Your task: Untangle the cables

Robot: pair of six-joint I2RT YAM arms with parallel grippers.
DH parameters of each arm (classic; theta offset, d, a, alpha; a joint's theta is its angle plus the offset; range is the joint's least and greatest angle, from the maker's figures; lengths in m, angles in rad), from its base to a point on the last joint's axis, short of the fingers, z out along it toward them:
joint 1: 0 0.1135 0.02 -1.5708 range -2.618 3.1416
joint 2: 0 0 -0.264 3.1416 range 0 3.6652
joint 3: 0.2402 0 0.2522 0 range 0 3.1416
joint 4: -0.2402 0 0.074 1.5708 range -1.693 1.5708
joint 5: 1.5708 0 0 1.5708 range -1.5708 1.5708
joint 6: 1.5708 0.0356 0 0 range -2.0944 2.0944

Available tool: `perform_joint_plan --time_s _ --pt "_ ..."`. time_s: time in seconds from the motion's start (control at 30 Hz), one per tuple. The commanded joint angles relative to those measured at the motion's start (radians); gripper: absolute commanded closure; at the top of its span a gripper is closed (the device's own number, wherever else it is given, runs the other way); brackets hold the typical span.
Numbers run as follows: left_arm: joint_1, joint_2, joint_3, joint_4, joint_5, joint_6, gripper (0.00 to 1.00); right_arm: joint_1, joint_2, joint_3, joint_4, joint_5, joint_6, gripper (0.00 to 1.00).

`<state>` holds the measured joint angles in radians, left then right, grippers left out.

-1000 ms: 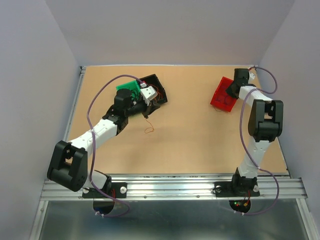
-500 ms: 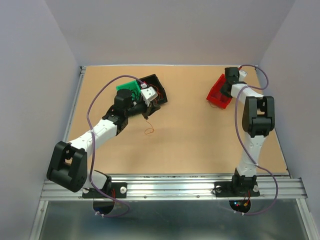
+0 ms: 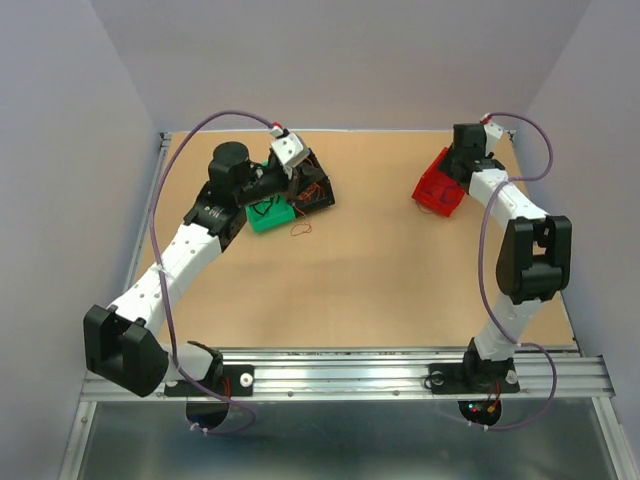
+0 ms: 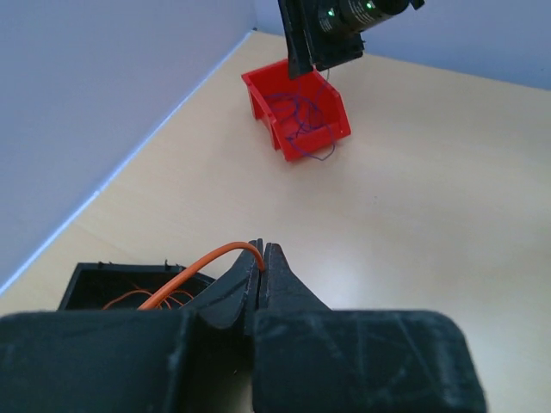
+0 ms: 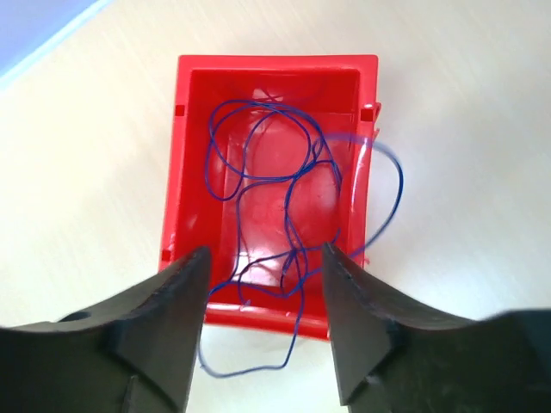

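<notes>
1. On the counter (image 3: 380, 290), a green bin (image 3: 272, 222) and a black bin (image 3: 320, 192) are sitting close together at the far left. A red bin (image 3: 436, 190) is sitting well apart from them at the far right.
2. The left end effector (image 4: 262, 258) is hovering above the black bin, its fingers pressed together and pinching an orange wire (image 4: 202, 258).
3. That wire is arching from the fingertips leftward and down into the black bin, where more orange strands (image 4: 129, 299) are lying.
4. A small orange loop (image 3: 300, 229) is lying on the counter just beside the green bin, which is holding dark wires (image 3: 262, 210).
5. The right end effector (image 5: 263, 301) is hanging over the red bin's near wall, spread wide and holding nothing.
6. Blue wires (image 5: 284, 198) are lying coiled in the red bin, pointing no single way. One loop is spilling over the right wall and another over the near wall onto the counter.
7. In the right wrist view, the red bin's long axis is running straight away from the camera.
</notes>
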<state>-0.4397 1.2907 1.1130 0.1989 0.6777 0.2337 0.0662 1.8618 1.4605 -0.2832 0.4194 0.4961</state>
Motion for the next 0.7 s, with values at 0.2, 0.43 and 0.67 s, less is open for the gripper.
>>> perform_joint_plan --time_s 0.2,0.43,0.67 --pt "0.013 0.107 0.301 -0.101 -0.018 -0.03 1.0 0.049 -0.196 -0.097 0.024 0.021 -0.024 0.05" --pt "0.061 0.37 0.494 -0.092 -0.007 -0.046 1.0 0.112 -0.377 -0.172 0.045 -0.005 -0.051 0.02" --pt "0.098 0.626 0.614 -0.015 -0.079 0.005 1.0 0.149 -0.594 -0.311 0.121 -0.054 -0.051 0.01"
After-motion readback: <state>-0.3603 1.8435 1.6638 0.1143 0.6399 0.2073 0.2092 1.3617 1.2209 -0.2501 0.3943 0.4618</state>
